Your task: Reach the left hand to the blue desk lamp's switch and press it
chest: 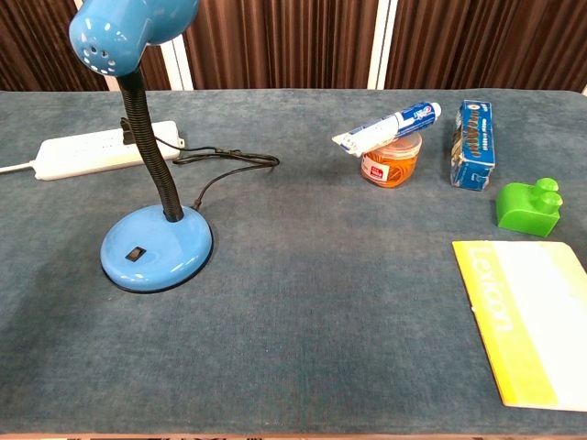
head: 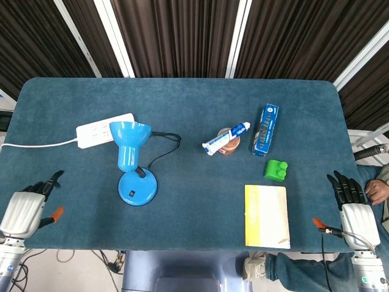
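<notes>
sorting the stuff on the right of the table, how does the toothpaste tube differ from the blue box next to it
The toothpaste tube is mostly white and lies tilted across the top of an orange jar; the blue box sits directly on the table. The tube is slim and tapers to its flat end; the box is wider and squared. Both are long, narrow packages with blue on them.

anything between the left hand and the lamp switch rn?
No. In the head view the left hand sits at the table's near-left edge, and only bare blue table separates it from the switch on the lamp base.
</notes>
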Action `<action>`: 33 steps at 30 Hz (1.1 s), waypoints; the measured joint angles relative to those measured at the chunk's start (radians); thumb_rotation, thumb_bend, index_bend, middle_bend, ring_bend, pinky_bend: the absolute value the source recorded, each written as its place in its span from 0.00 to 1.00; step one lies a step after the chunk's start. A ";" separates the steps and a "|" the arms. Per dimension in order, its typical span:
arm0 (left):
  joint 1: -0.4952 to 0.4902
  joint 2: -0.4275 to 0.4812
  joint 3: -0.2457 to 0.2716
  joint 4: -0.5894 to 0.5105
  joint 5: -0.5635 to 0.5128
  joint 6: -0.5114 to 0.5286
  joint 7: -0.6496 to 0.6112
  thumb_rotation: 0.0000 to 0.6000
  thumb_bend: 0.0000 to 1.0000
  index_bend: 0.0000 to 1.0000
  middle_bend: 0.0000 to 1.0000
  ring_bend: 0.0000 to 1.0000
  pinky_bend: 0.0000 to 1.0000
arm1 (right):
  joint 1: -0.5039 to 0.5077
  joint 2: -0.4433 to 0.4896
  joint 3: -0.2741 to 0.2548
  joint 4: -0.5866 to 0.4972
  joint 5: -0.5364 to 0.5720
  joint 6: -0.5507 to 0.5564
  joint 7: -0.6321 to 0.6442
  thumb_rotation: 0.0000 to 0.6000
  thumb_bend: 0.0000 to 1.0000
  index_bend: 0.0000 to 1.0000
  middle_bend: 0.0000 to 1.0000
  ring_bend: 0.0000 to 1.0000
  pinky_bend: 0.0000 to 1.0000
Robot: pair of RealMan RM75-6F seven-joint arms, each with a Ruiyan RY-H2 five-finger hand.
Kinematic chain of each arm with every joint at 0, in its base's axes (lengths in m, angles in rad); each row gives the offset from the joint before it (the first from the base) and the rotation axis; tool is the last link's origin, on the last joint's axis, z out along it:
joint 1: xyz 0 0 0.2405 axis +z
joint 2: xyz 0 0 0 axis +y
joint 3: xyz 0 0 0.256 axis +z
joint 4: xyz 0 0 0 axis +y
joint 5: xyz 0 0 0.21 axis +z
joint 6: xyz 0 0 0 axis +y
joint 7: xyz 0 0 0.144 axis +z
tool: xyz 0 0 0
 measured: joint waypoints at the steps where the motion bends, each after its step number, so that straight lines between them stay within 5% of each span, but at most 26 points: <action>1: -0.008 -0.001 0.000 0.007 0.004 -0.011 -0.001 1.00 0.48 0.09 0.63 0.66 0.75 | 0.000 0.000 0.000 0.000 0.000 -0.001 -0.001 1.00 0.10 0.00 0.02 0.04 0.04; 9: -0.087 -0.014 0.008 0.035 0.011 -0.169 0.020 1.00 0.59 0.09 0.71 0.73 0.76 | 0.002 0.000 -0.004 -0.005 0.002 -0.009 -0.013 1.00 0.10 0.00 0.02 0.04 0.09; 22: -0.205 -0.126 0.021 0.096 -0.049 -0.409 0.048 1.00 0.60 0.09 0.69 0.73 0.76 | 0.001 0.003 0.001 -0.009 0.018 -0.013 -0.014 1.00 0.10 0.00 0.02 0.04 0.20; 33: -0.250 -0.189 0.028 0.112 -0.103 -0.485 0.118 1.00 0.60 0.08 0.68 0.73 0.77 | 0.001 0.001 0.002 -0.015 0.029 -0.019 -0.023 1.00 0.10 0.00 0.02 0.04 0.13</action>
